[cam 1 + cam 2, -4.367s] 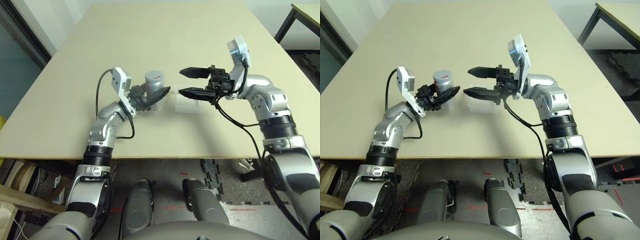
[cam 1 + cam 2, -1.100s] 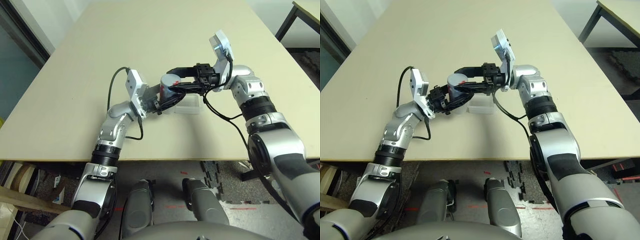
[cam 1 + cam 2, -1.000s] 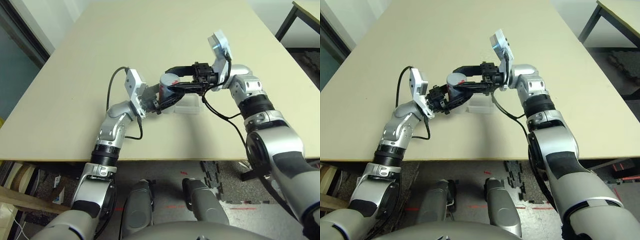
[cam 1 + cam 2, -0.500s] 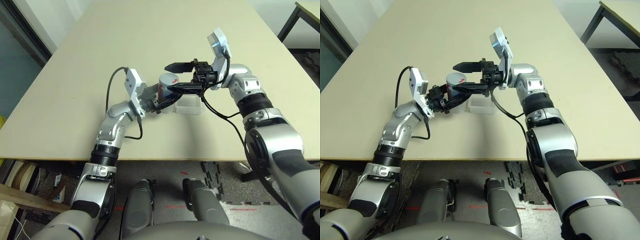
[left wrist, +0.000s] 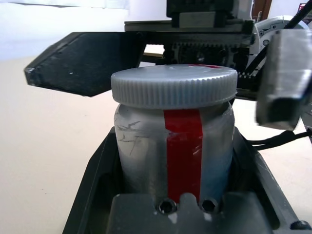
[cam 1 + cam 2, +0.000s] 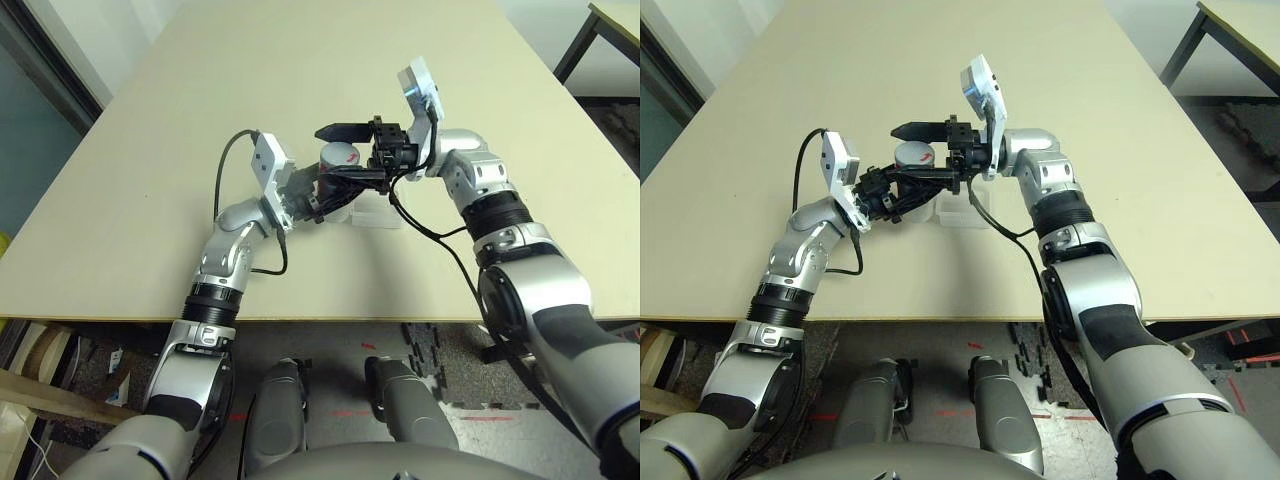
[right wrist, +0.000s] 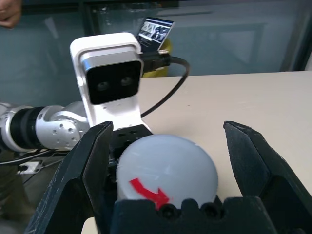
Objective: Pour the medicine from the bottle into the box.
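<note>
The left gripper [image 5: 175,195] is clenched on the body of the bottle [image 6: 338,172] and holds it upright above the worktop [image 6: 300,60], near the middle of the scene. The cap [image 5: 174,86] is on the mouth. The right gripper [image 7: 168,161] comes from the right with its fingers spread wide, one on each side of the cap and not touching it.

The box [image 6: 378,213] lies on the worktop just to the right of the bottle and a little nearer, under the right arm. The medicine is inside the shut bottle, so I cannot see it.

I judge that the bottle is small, light and stiff, and its smooth silver wall with the red stripe may be slippery, so the low hold on the body is a good place. The cap has a ribbed edge, and this edge is the place to grip for twisting. If the left grip is weak, the bottle could turn together with the cap. The box looks thin and very light, so it may slide if it is bumped.
</note>
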`<control>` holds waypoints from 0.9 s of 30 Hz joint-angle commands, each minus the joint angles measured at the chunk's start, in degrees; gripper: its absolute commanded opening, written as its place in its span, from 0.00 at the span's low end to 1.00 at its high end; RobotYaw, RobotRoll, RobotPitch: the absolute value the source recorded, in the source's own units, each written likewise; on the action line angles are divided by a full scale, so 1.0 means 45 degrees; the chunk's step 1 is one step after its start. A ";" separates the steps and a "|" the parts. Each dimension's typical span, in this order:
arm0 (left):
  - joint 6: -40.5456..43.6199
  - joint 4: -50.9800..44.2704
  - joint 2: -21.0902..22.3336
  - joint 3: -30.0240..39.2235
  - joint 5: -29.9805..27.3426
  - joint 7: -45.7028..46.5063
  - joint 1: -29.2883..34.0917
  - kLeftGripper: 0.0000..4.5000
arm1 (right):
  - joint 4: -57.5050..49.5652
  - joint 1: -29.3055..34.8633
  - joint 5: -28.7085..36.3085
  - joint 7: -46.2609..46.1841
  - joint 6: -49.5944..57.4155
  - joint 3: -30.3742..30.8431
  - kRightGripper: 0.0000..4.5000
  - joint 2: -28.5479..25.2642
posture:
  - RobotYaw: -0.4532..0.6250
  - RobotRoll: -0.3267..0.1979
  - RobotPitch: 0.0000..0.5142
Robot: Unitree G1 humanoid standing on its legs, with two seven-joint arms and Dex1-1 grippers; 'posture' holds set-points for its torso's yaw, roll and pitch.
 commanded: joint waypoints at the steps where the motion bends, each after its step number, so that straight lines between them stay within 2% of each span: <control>1: 0.0050 -0.0106 -0.0007 -0.0139 0.0082 -0.0061 0.0133 0.59 | 0.0448 -0.0262 -0.0231 -0.0341 -0.0137 -0.0141 1.00 0.0020 | 0.34 0.62 0.25; 8: 0.0084 -0.0200 0.0005 -0.0148 0.0054 -0.0029 0.0216 0.59 | 0.0853 -0.0322 -0.0390 -0.0784 -0.0089 -0.0228 1.00 -0.0172 | 0.34 0.62 0.26; 27: 0.0006 -0.0023 -0.0068 -0.0133 -0.0008 0.0043 0.0130 0.59 | -0.0173 0.0773 -0.0107 -0.0164 0.0876 -0.0623 1.00 -0.2623 | 0.33 0.62 0.27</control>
